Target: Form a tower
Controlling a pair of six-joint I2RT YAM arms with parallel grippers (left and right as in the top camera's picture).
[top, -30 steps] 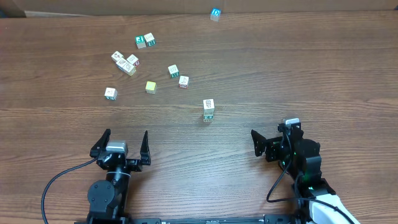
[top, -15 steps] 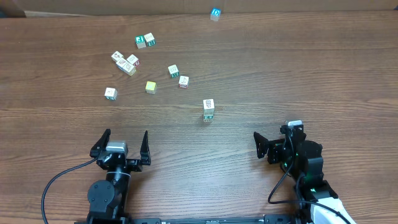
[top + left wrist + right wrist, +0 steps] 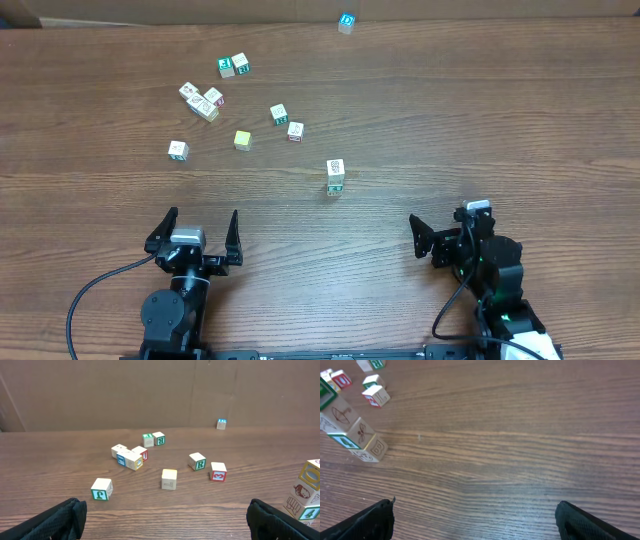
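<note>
Tower (image 3: 335, 175) of small wooden picture cubes, upright near the middle of the wooden table (image 3: 520, 110), white dark-marked cube on top. Behind and to its left, loose cubes (image 3: 240, 139) scattered; one blue cube (image 3: 346, 22) at the far edge. Nearer the front, left gripper (image 3: 200, 232) and right gripper (image 3: 443, 232), both well apart from the tower, jaws spread wide.
</note>
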